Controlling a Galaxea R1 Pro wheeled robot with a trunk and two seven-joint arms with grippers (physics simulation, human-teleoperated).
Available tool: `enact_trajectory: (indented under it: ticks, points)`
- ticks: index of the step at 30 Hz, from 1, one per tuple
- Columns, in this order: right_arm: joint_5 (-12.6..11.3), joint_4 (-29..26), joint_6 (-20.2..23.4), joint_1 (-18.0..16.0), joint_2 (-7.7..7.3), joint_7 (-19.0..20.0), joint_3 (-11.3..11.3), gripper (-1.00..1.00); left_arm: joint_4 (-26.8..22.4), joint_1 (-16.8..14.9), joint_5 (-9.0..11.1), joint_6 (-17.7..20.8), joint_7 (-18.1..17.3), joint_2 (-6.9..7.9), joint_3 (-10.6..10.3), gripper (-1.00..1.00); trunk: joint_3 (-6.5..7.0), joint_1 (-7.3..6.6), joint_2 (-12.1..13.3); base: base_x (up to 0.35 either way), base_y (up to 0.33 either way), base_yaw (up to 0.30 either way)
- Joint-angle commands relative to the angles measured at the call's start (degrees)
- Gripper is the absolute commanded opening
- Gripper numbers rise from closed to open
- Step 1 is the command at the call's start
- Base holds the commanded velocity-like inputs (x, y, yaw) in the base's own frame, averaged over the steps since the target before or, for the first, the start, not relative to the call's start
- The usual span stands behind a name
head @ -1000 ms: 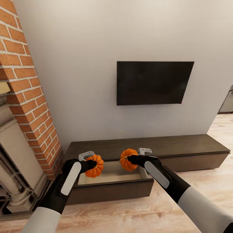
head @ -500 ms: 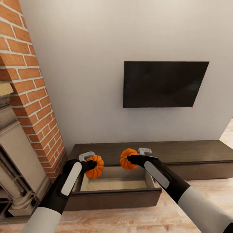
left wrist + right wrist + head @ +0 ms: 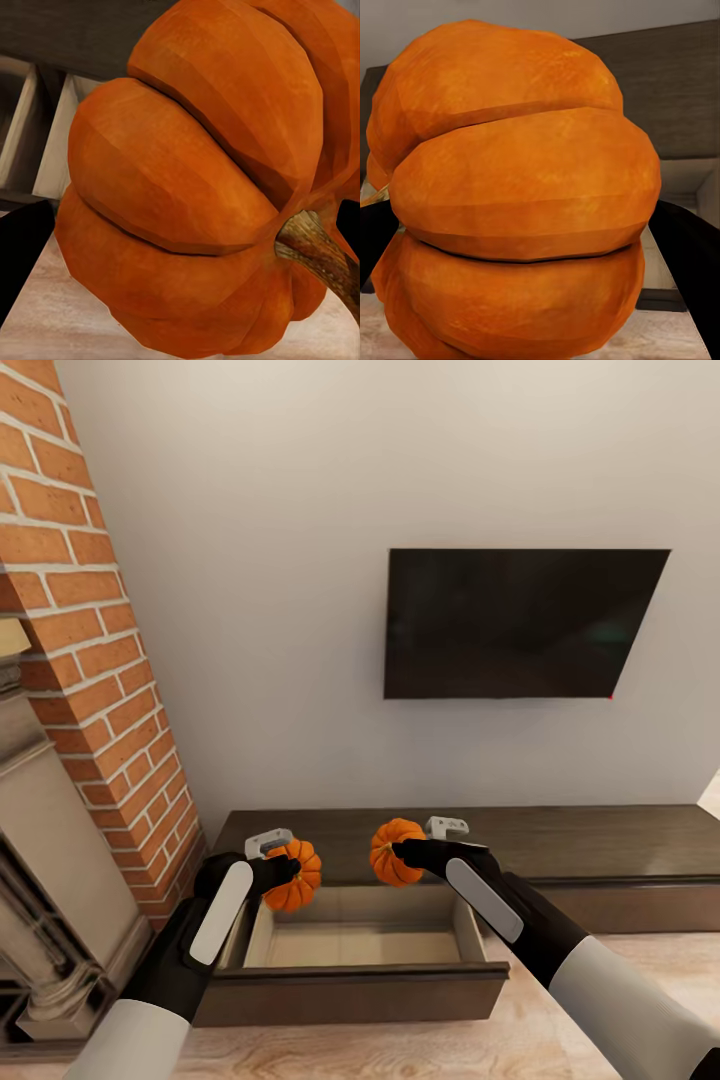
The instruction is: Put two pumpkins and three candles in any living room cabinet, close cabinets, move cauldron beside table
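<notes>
We have rolled closer: the open drawer point(image 3: 350, 945) now sits lower centre, beneath us. Our left gripper point(image 3: 283, 865) clamps one pumpkin point(image 3: 294, 874), our right gripper point(image 3: 403, 850) the other pumpkin point(image 3: 394, 852), both above the cabinet point(image 3: 560, 845), ready for lowering.

no text, label, brand, number or sign can be read anywhere: not on the flat black wall-mounted screen point(image 3: 520, 622), the long dark-brown wood-grain cabinet point(image 3: 600, 840), the red brick column point(image 3: 90, 660), or the ribbed orange pumpkins point(image 3: 202, 187).
</notes>
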Motion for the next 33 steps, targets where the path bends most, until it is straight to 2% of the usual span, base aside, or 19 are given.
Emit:
enact_trajectory:
  ticks: [1, 26, 29, 33]
  points:
    - [-0.48, -0.1, -0.02, -0.08, -0.07, -0.5, 0.2, -1.0, -0.08, -0.05, 0.58, 0.09, 0.7, 0.02, -0.05, -1.0, -0.08, 0.03, -0.06, 0.209, -0.123, 0.0]
    - [-0.52, -0.02, 0.75, -0.08, -0.07, -0.67, 0.28, -1.0, -0.07, -0.05, 0.74, 0.09, 0.74, 0.06, 0.14, -1.0, -0.08, 0.03, -0.06, 0.155, -0.021, 0.0]
    - [-0.6, -0.27, 3.64, -0.08, -0.07, -0.9, 0.24, -1.0, -0.07, -0.05, 0.73, 0.12, 0.74, 0.08, 0.13, -1.0, -0.08, 0.03, -0.06, 0.056, 0.0, 0.0]
    - [-0.75, -0.6, 12.62, -0.08, 0.38, -1.18, 0.18, -1.0, -0.09, -0.05, 0.82, 0.58, 1.22, 0.07, -0.01, -1.0, -0.08, 0.03, -0.06, 0.011, 0.0, 0.0]
